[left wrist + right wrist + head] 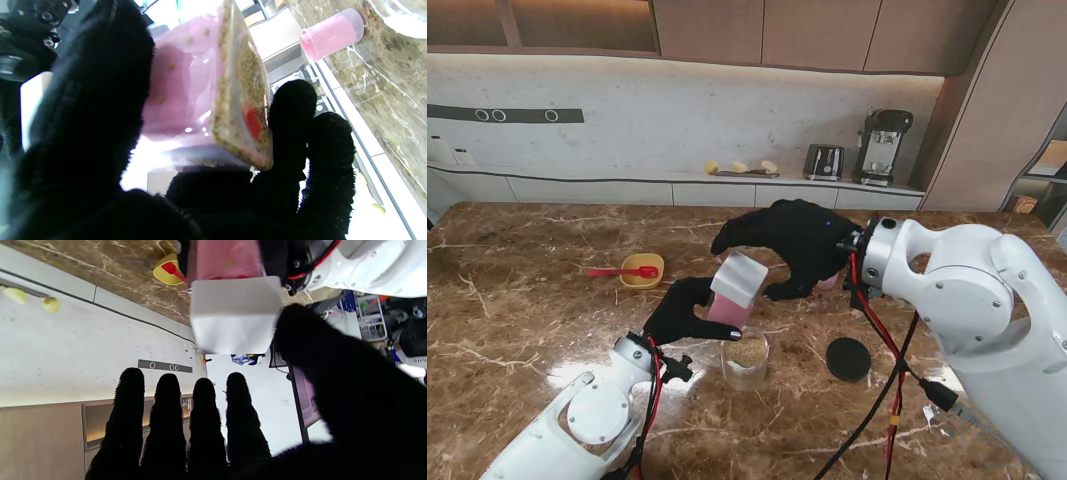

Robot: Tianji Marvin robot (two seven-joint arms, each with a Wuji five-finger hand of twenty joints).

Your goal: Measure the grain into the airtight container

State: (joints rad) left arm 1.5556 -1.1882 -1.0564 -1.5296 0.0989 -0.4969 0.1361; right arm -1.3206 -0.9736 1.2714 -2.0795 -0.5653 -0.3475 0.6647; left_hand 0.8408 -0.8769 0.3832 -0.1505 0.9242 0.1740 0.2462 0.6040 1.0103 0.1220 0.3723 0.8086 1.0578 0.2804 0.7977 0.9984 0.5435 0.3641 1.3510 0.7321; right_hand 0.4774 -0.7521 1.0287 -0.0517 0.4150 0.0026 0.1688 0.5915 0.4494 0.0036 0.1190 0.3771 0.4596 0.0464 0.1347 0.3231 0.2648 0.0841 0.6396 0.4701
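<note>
Stand view — left hand (689,312) grips pink box (736,289); right hand (799,243) spread — grain jar (746,359) part-hidden

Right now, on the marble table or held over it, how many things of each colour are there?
Pink: 2, grain box, pink cup
Yellow: 1, bowl
Red: 1, spoon
Black: 1, lid
Clear: 1, container
Total: 6

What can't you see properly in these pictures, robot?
- Stand view: the pouring mouth of the pink grain box is hidden by my left hand and the box itself.
- Stand view: the pink cup is almost covered by my right hand.
- Left wrist view: the clear container is cut off by the edge.
- Stand view: the small yellow things on the back counter are too small to name.
</note>
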